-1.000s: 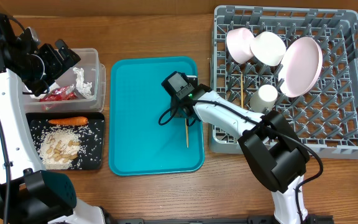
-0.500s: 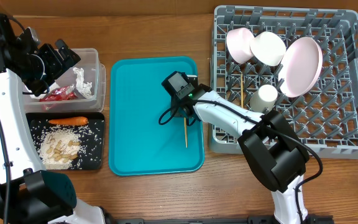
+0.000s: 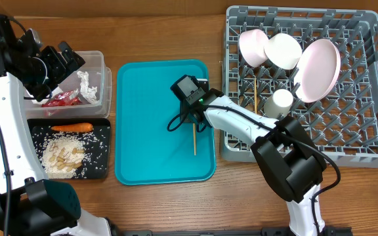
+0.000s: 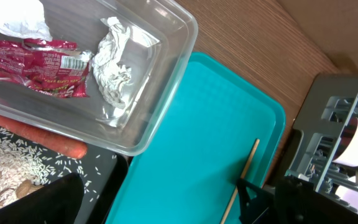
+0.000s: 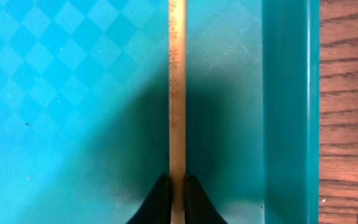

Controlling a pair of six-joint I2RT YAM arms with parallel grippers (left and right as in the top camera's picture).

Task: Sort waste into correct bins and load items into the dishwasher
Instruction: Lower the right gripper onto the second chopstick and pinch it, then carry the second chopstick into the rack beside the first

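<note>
**Wooden chopstick pinched over the teal tray**

Right hand (image 5: 177, 190) is closed tight on the middle of the chopstick (image 5: 177, 87), which stretches away from the fingers over the teal tray (image 3: 143, 131). Just beside this hand, past the tray rim, stands the grey dish rack (image 3: 346, 137) with white dishes (image 3: 317, 69) in it. Far on the other side, the left hand (image 3: 59, 64) hangs wide open above the clear tub (image 3: 102, 62), holding nothing.

Bright, even light fills the overhead view, sharp throughout, with soft shadows. In the right wrist view a dark shadow pools on the teal tray (image 5: 55, 68) toward 6 o'clock, around the crisp chopstick (image 5: 176, 81). In the left wrist view the clear tub (image 4: 168, 87) glints faintly.
</note>
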